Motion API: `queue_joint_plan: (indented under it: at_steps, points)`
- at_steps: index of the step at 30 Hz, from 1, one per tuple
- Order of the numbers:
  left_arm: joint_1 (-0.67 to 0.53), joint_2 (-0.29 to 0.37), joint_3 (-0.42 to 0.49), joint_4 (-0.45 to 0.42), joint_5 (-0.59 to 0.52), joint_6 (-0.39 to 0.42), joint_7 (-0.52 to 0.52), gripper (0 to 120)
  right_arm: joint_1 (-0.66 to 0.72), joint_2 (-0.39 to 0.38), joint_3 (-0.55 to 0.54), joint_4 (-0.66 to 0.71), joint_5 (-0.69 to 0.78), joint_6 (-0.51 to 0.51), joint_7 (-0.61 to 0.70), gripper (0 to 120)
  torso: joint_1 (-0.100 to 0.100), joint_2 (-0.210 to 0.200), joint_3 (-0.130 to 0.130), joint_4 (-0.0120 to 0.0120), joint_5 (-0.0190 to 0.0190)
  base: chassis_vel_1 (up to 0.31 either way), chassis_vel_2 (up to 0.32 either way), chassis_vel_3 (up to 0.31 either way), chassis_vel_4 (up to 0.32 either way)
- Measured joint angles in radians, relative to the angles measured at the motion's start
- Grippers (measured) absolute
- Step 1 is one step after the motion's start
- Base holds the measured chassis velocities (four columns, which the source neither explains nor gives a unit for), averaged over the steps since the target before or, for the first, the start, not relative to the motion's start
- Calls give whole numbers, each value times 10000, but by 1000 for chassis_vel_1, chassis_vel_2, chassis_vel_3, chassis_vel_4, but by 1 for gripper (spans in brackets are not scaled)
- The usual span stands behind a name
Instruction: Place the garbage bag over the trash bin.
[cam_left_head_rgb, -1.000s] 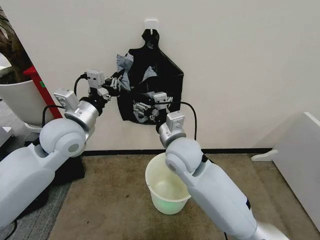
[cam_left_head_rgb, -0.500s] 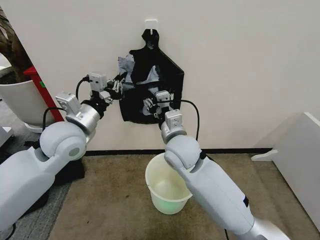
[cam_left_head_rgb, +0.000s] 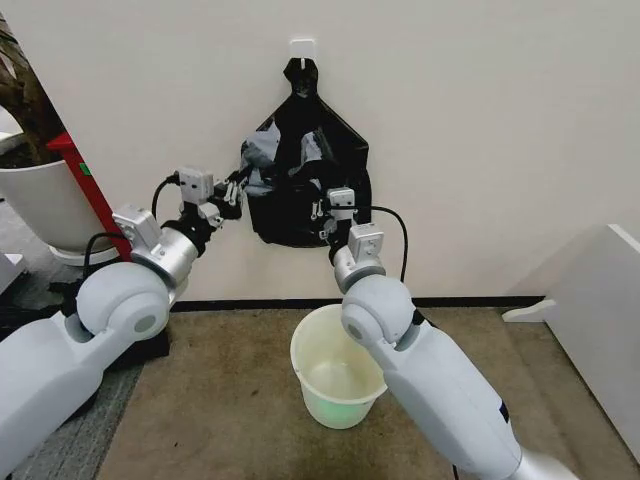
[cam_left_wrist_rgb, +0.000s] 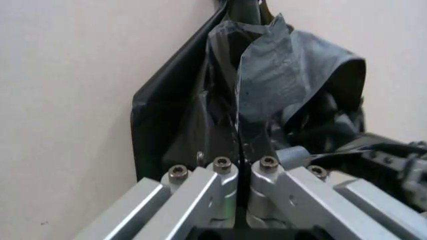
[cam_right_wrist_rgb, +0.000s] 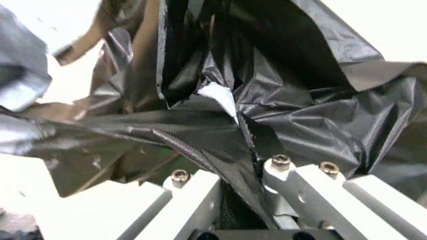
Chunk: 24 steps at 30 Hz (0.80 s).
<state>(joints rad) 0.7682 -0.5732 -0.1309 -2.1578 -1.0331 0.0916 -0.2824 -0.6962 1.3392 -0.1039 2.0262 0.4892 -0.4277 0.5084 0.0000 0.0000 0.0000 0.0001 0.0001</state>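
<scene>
- Down on the brown carpet (cam_left_head_rgb: 220, 400) by the cream wall (cam_left_head_rgb: 480, 120), the bin (cam_left_head_rgb: 335, 375) stands open.
- Both grippers, left (cam_left_head_rgb: 236, 187) and right (cam_left_head_rgb: 322, 212), clamp the bag (cam_left_head_rgb: 300, 175) hanging from its hook (cam_left_head_rgb: 302, 47).
- Since a second ago, the right gripper has shifted rightward.

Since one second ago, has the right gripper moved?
Yes. In the head view, the right gripper has shifted to the robot's right, pinching the garbage bag.

Right claw (cam_left_head_rgb: 322, 212) tips buried in garbage bag (cam_left_head_rgb: 290, 165) folds; trash bin (cam_left_head_rgb: 325, 385) rim partly behind right arm.
</scene>
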Motion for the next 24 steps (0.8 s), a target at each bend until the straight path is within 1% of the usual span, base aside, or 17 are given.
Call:
queue_joint_plan:
  at_steps: [3,7,8,9,15,17,18,19,20,21,23,24]
  points:
    - [8,-3,0,-2,3,-2,1,0,-48,-122,21,161,215,2,-39,0,0,0,0,-2,0,0,0,0,0]
    - [-39,-34,34,-2,2,-2,-1,0,-310,-390,84,436,354,-3,-444,0,0,2,0,0,0,0,0,0,0]
    - [-77,-34,46,3,-5,-2,-3,0,-448,-478,86,499,345,24,-602,3,0,3,-1,-1,1,0,0,0,0]
    - [-77,-34,46,3,-5,-2,-3,0,-448,-478,86,499,345,24,-602,3,0,3,-1,-1,1,0,0,0,0]
    - [-428,-64,177,197,-79,6,0,0,-1353,-923,65,760,-60,468,-1616,29,0,2,0,0,0,0,0,0,0]
    - [-455,-73,189,216,-83,8,1,0,-1406,-959,65,790,-69,511,-1693,30,0,2,0,0,1,0,0,0,0]
    - [-553,-110,230,278,-99,13,1,0,-1568,-1104,81,922,-78,655,-1963,37,0,2,0,-1,1,0,0,0,0]
    - [-611,-135,252,323,-112,18,0,0,-1676,-1210,138,1045,-61,750,-2125,39,0,2,0,0,1,0,0,0,0]
    - [-658,-152,263,360,-122,23,-3,0,-1793,-1359,243,1237,24,847,-2289,46,0,2,0,-1,1,0,0,0,0]
    - [-682,-159,268,381,-126,26,-3,0,-1843,-1454,310,1373,126,878,-2360,47,0,2,0,-1,1,0,0,0,0]
    - [-720,-168,272,448,-132,29,-3,0,-2014,-1868,640,2004,732,914,-2515,59,0,2,0,-1,2,0,0,0,0]
    - [-720,-168,272,448,-132,29,-3,0,-2014,-1868,640,2004,732,914,-2515,59,0,2,0,-1,2,0,0,0,0]
